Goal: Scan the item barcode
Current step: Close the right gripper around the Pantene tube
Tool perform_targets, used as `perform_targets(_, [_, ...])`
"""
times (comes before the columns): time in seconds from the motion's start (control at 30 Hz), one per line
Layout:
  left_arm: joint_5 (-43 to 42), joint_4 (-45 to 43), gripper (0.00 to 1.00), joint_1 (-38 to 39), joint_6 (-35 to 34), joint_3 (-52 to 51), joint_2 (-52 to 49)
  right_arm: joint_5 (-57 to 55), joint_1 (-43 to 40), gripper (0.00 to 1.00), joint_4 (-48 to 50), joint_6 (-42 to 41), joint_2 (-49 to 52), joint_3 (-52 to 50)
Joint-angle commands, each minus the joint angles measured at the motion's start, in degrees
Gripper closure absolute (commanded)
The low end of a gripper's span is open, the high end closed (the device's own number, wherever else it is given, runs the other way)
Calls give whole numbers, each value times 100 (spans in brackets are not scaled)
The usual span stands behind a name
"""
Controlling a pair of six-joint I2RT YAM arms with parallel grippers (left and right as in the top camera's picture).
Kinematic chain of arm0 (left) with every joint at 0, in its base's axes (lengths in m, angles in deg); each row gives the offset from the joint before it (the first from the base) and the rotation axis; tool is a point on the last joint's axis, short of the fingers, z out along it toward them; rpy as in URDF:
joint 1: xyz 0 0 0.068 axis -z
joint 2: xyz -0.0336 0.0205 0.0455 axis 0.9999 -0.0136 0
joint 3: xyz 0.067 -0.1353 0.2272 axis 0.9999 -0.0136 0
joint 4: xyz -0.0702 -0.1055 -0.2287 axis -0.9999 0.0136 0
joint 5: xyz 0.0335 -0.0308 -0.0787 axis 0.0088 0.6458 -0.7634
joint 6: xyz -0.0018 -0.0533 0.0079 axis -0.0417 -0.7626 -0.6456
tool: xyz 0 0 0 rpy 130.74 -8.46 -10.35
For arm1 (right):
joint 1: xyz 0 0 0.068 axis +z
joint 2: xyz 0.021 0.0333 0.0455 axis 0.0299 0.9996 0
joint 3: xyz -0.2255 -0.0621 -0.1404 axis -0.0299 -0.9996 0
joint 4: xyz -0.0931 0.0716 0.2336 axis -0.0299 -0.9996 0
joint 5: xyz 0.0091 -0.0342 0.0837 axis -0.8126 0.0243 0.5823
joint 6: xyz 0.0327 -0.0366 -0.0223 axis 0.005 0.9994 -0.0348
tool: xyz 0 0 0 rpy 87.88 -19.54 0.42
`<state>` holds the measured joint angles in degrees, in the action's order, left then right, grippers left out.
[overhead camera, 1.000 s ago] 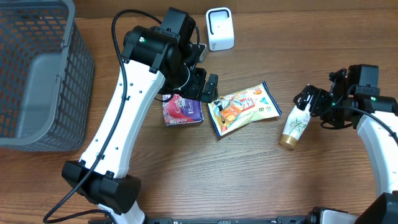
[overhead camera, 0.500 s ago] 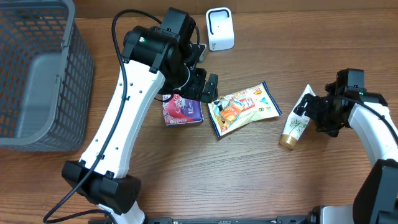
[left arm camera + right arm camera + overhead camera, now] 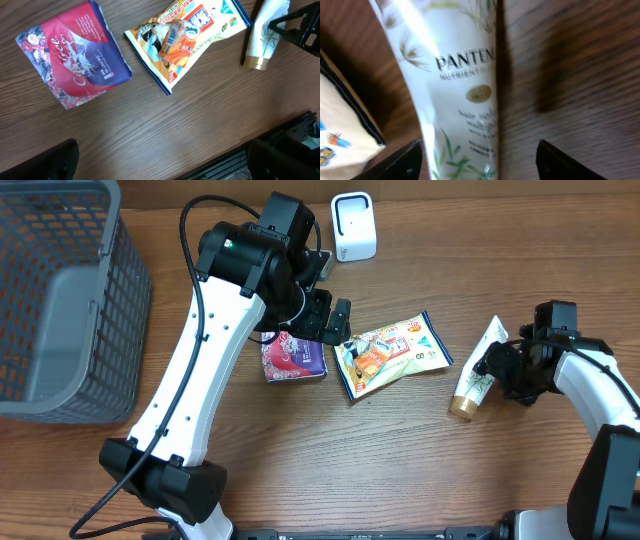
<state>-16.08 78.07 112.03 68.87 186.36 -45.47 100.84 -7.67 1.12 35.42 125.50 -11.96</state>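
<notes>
Within the last second the right claw point(image 3: 497, 370) has come down from above to straddle the shampoo tube point(image 3: 470, 388). Its jaws are narrowing but not yet clamped, for the wrist view shows bare desk point(image 3: 560, 75) between the tube and one finger. The tube lies flat at 3 o'clock on the desk, its cap toward 7 o'clock, near the snack bag point(image 3: 392, 352). The left claw point(image 3: 330, 320) hangs wide and empty. The grasp seems under way, and the white scanner point(image 3: 353, 225) at 12 o'clock likely comes next.

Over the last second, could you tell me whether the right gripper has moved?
Yes. The right gripper has slid down the image along the unmoved white tube, from its crimped tail to its middle.
</notes>
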Motion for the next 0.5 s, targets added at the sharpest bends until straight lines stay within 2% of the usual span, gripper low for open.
perform_targets(0.0, [35,-4,0,4,125,-22,-13,210,4,29,157,4,22,2])
perform_targets(0.13, [33,-4,0,4,125,-22,-13,136,4,30,214,2,26,-59])
perform_targets(0.3, [33,-4,0,4,125,-22,-13,326,7,30,793,2,26,-428])
perform_targets(0.47, [35,-4,0,4,125,-22,-13,481,4,43,929,2,26,-518])
